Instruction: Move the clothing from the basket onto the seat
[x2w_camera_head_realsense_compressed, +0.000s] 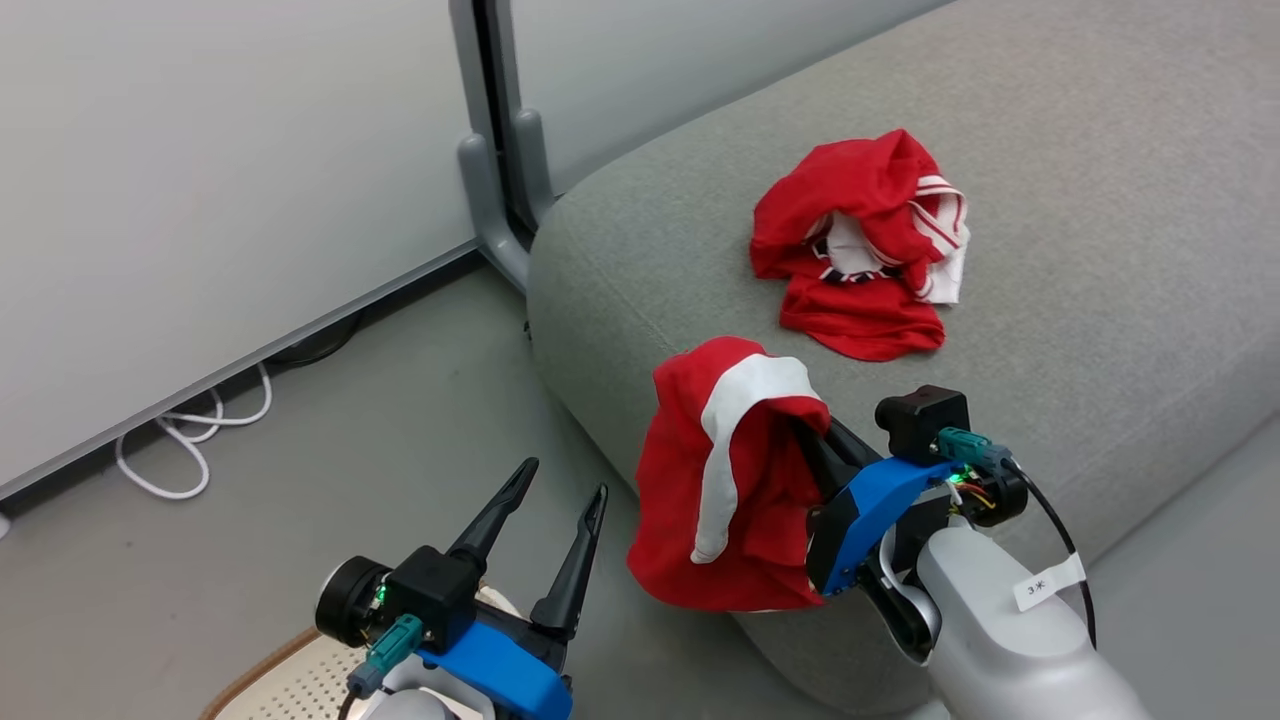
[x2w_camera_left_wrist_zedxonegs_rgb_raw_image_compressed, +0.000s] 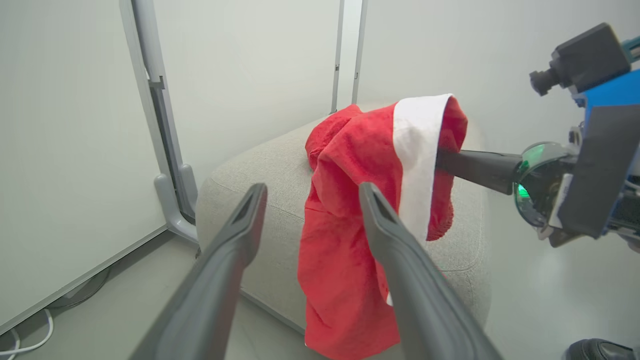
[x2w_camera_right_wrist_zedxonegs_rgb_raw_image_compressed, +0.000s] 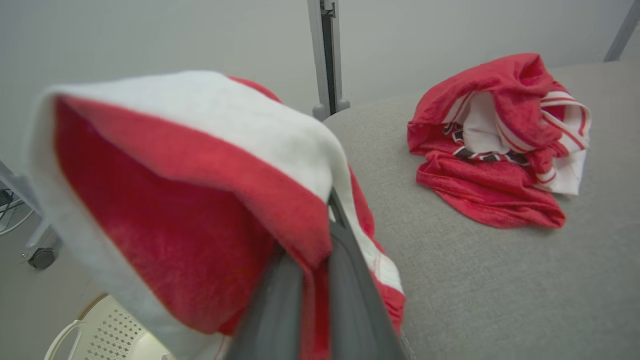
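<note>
One garment (x2w_camera_head_realsense_compressed: 860, 240) lies on the seat (x2w_camera_head_realsense_compressed: 1100, 150); the right end effector (x2w_camera_right_wrist_zedxonegs_rgb_raw_image_compressed: 312, 260) clamps a second garment (x2w_camera_head_realsense_compressed: 730, 480) at its edge, left end effector (x2w_camera_head_realsense_compressed: 565, 478) released.

Left pincer (x2w_camera_head_realsense_compressed: 565, 476) sits low, jaws wide apart; right pincer (x2w_camera_head_realsense_compressed: 822, 440), held higher, is clamped on the clothing (x2w_camera_head_realsense_compressed: 740, 500).

One garment (x2w_camera_head_realsense_compressed: 860, 250) lies on the seat (x2w_camera_head_realsense_compressed: 1100, 130), well back from its near corner. A second garment (x2w_camera_head_realsense_compressed: 730, 490) hangs from the right claw (x2w_camera_right_wrist_zedxonegs_rgb_raw_image_compressed: 317, 265) before that corner; whether it brushes the seat's edge is hard to tell. The left claw (x2w_camera_head_realsense_compressed: 565, 476) stands to its left, apart from it, over the floor (x2w_camera_head_realsense_compressed: 350, 400). The basket (x2w_camera_head_realsense_compressed: 290, 680) sits beneath the left claw. A post (x2w_camera_head_realsense_compressed: 500, 150) rises behind the seat's left end.
</note>
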